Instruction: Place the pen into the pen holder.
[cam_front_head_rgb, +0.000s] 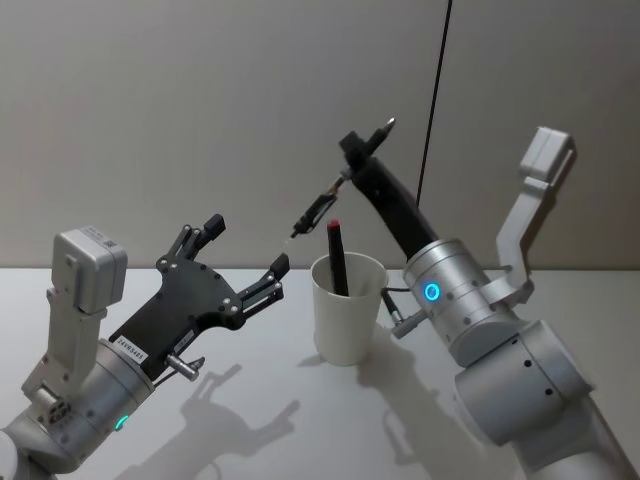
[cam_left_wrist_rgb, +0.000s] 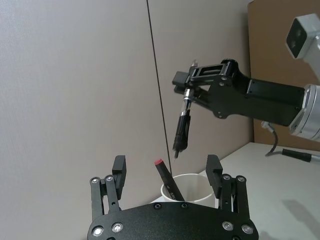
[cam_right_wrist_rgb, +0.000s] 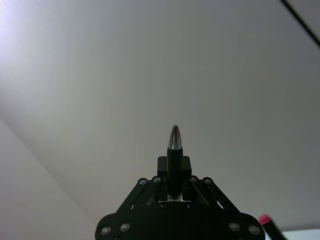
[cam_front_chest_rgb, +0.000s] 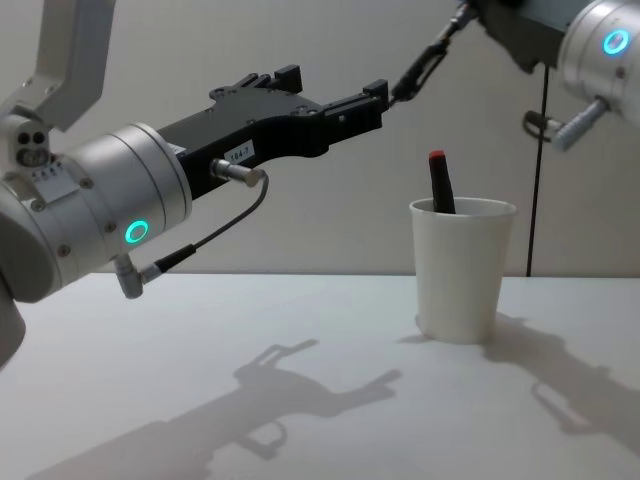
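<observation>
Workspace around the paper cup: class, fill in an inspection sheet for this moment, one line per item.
Surface: white table, bare apart from the cup and arm shadows.
Job's things: pen holder, a white paper cup, upright, already holding a dark marker with a red end. Pen held in the air above and to the left of the cup, hanging tilted.
Clutter: nothing seen.
Grippers: right gripper shut on the pen, raised above the cup. Left gripper open, empty, in the air left of the cup.
Cables: thin leads on both wrists; a dark line runs up the wall.
Surroundings: plain grey wall; brown panel on the right.
</observation>
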